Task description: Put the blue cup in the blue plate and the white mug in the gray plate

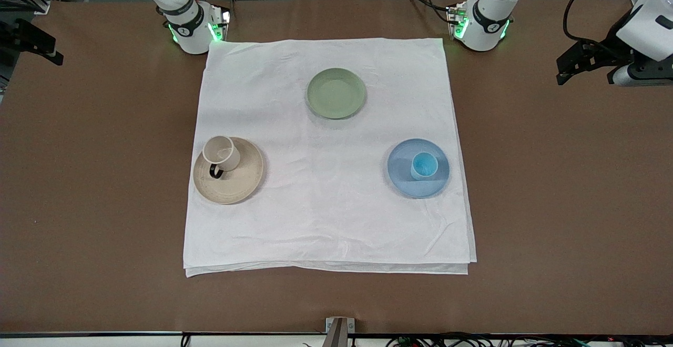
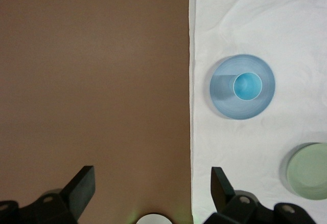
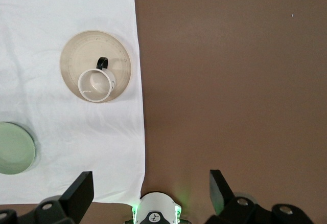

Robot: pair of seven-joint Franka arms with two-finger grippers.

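The blue cup (image 1: 424,165) stands upright in the blue plate (image 1: 402,177), toward the left arm's end of the white cloth. The left wrist view shows the cup (image 2: 248,86) and the plate (image 2: 222,97) too. The white mug (image 1: 221,152) stands upright on the gray plate (image 1: 239,184), its dark handle toward the front camera. The right wrist view shows the mug (image 3: 96,85) and the plate (image 3: 76,55). My left gripper (image 1: 565,71) is open and empty (image 2: 152,175) over bare table at its end. My right gripper (image 1: 50,52) is open and empty (image 3: 152,179) over its end.
A pale green plate (image 1: 336,93) lies empty on the white cloth (image 1: 326,221), farther from the front camera than both other plates. Brown table (image 1: 552,205) surrounds the cloth. The arm bases (image 1: 192,31) stand at the cloth's corners farthest from the front camera.
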